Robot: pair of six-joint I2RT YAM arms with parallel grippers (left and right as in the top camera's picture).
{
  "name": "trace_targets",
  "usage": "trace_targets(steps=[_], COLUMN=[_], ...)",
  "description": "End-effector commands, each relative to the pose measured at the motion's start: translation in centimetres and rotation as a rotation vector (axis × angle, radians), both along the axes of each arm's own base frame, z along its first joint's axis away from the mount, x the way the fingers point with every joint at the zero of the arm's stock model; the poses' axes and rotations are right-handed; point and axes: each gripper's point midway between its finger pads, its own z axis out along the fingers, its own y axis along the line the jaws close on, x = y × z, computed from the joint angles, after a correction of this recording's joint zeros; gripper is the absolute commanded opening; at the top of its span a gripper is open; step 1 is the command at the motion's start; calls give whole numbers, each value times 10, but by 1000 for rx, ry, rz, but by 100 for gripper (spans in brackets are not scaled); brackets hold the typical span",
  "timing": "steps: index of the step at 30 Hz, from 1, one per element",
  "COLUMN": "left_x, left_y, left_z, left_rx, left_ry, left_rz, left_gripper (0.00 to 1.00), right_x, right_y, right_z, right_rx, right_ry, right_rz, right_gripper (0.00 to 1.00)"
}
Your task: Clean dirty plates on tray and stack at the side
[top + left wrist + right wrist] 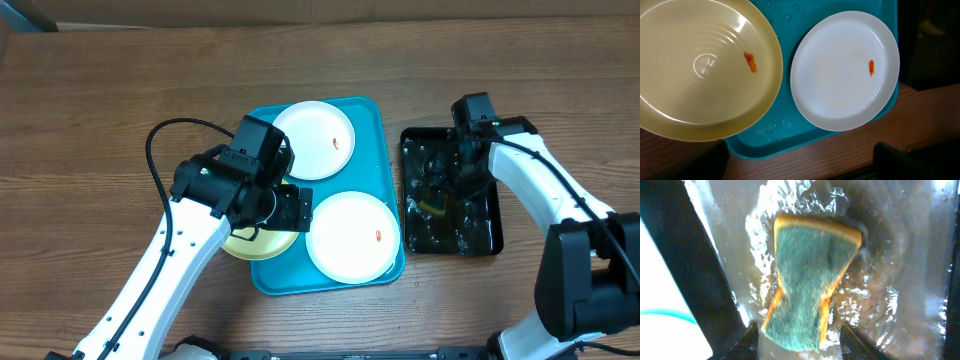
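as overhead shows, three smeared plates (346, 236) sit on the tray (375, 112), my left claw (293, 208) above. left wrist: it hangs spread, empty, over the yellow plate (705, 65). right wrist: my right claw (799, 336), parted, straddles the sponge (810, 265) soaking in the black tray (900, 255).

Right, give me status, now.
Left gripper open over yellow plate. Right gripper open, straddling sponge in black tray. All three plates smeared, unstacked. Nothing in the way.

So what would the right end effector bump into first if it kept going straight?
Most likely the sponge, lying in the wet black tray just ahead of the right end effector.
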Motion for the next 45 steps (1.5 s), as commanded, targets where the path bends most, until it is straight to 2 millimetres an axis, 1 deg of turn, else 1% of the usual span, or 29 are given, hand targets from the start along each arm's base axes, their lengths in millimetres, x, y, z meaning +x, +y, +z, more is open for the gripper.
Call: trace_targets(steps=[1,4,6,8,9,11,12,13,15,17,19,21,22,23,24,25,26,28,31,33,35,37,40,45], left_x=[1,-1,-4,-8,-10,-13,-14,-14,-14,-14,-14,-13,-13,-11,-10,-8,-7,-5,-5,-4,-2,-2,-2,-2], left_y=[-8,-10,-9,-9,-8,-7,-7,-7,-7,-7,-7,-8,-8,-9,-10,-11,-11,-13,-17,-22,-29,-34,-30,-22], left_z=[13,9,2,-8,-14,-27,-32,-37,-45,-53,-59,-63,-64,-65,-65,-65,-65,-66,-66,-67,-69,-73,-86,-113], left_rx=[-55,-52,-35,-20,-10,7,8,7,3,3,6,5,5,2,0,-3,-6,-7,-9,-13,-14,-3,66,138], left_ry=[-19,-7,5,22,33,52,58,61,65,63,68,69,67,62,58,52,47,37,25,14,-3,-11,3,79], left_rz=[-2,-9,-14,-18,-17,-5,-2,8,26,25,25,25,24,23,23,20,17,1,-25,-42,-77,-116,-125,-62], left_gripper=[96,92,90,88,86,83,82,81,79,79,79,79,79,79,80,79,79,78,77,73,68,66,65,58], right_x=[-6,-7,-5,-4,-4,-6,-6,-4,0,2,2,0,0,0,0,0,0,-5,-8,-9,-9,-8,-9,-14], right_y=[-2,-3,-2,-2,-2,-2,-2,-3,-3,-3,-3,-3,-3,-3,-3,-3,-3,-3,-4,-4,-4,-4,-3,6], right_z=[2,-7,-15,-27,-32,-38,-40,-39,-39,-39,-39,-40,-41,-42,-43,-46,-48,-52,-52,-48,-40,-31,-13,17], right_rx=[-6,-5,-1,4,5,5,6,3,0,2,1,0,0,1,2,3,3,2,-2,-4,-6,-8,-4,60], right_ry=[6,13,0,-13,-14,-12,-16,-24,-42,-51,-49,-44,-44,-47,-52,-57,-58,-50,-35,-25,-23,-26,-30,-65], right_rz=[-15,-52,-66,-89,-96,-107,-107,-107,-107,-108,-108,-106,-106,-106,-106,-106,-106,-105,-104,-101,-79,-51,-44,-15], right_gripper=[61,63,63,59,53,28,21,17,13,6,6,31,39,39,36,28,24,4,4,4,4,4,4,4])
